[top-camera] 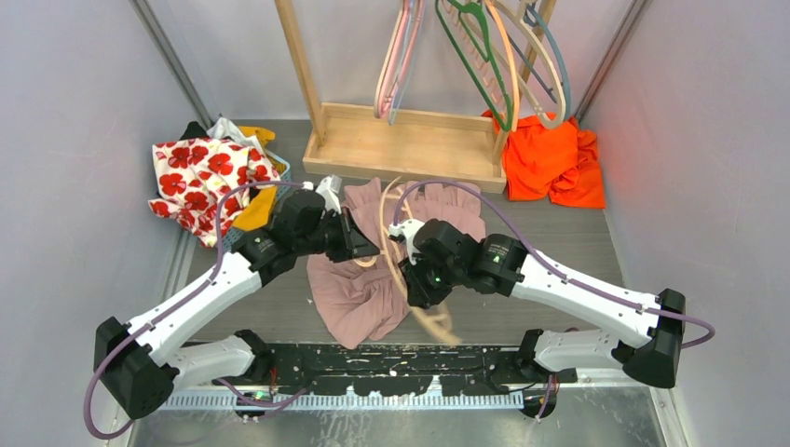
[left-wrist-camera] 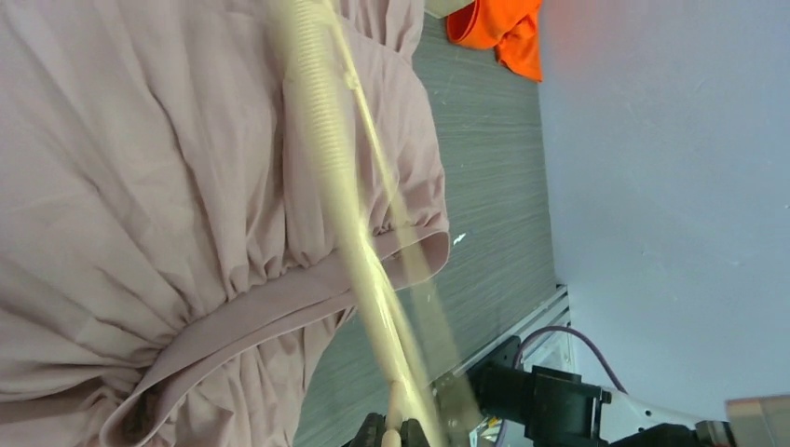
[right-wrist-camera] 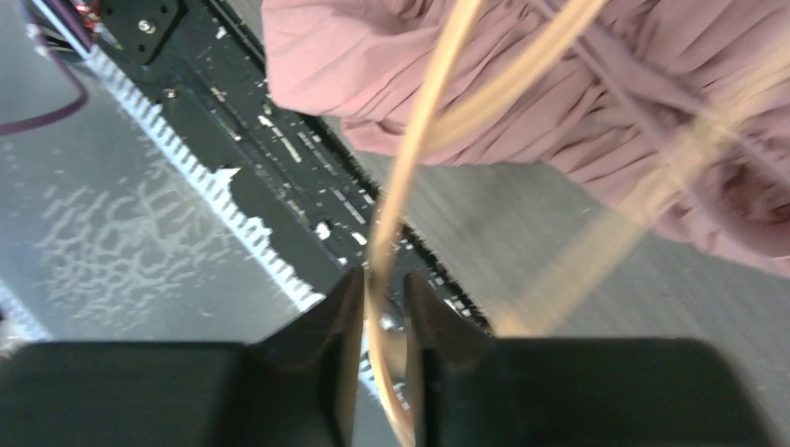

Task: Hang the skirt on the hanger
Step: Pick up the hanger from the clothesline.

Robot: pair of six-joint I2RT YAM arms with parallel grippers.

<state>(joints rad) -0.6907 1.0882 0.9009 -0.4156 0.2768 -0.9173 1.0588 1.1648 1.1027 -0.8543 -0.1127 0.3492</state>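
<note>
The pink skirt (top-camera: 359,298) lies crumpled on the grey table between my two arms. A thin beige hanger (top-camera: 396,265) hangs over it, blurred by motion. In the left wrist view the hanger (left-wrist-camera: 326,177) crosses the gathered skirt (left-wrist-camera: 140,186) and its waistband (left-wrist-camera: 261,303), and its end sits between the fingers of my left gripper (left-wrist-camera: 407,430), which is shut on it. My left gripper (top-camera: 368,244) is at the skirt's upper left. My right gripper (right-wrist-camera: 382,307) is open around the hanger's wire (right-wrist-camera: 410,158), near the skirt's (right-wrist-camera: 522,102) front edge.
A wooden rack (top-camera: 401,140) with several coloured hangers (top-camera: 484,56) stands at the back. An orange garment (top-camera: 554,158) lies at the back right, and a red-flowered cloth (top-camera: 210,177) fills a basket at the back left. The black base rail (top-camera: 391,363) runs along the near edge.
</note>
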